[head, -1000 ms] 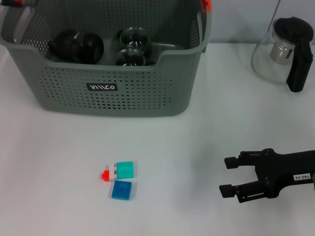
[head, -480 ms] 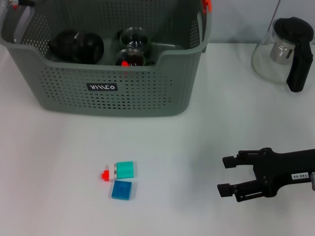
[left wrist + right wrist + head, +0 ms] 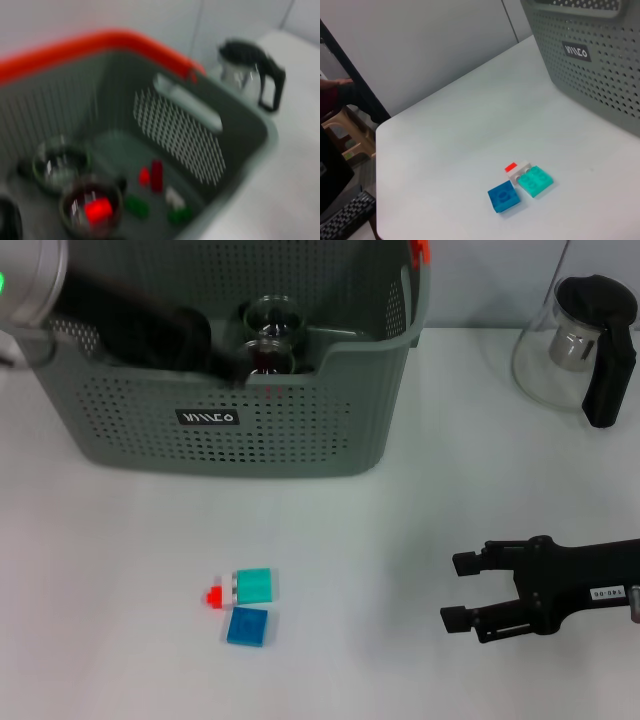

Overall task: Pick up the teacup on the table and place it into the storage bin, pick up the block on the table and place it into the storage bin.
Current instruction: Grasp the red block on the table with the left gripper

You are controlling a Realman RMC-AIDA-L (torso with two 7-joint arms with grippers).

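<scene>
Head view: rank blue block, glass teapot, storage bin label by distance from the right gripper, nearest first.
From the right gripper, open, low on the right of the table:
1. Blue block, to its left, beside the teal block.
2. Glass teapot, far right corner, beyond the gripper; a close call with the block, though it looks a little farther.
3. Black label on the storage bin front wall, far left.

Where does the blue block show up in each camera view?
Head view: blue block on the table, just below the teal block.
Left wrist view: not in it.
Right wrist view: blue block beside the teal block.
Shared landmark: storage bin.
</scene>
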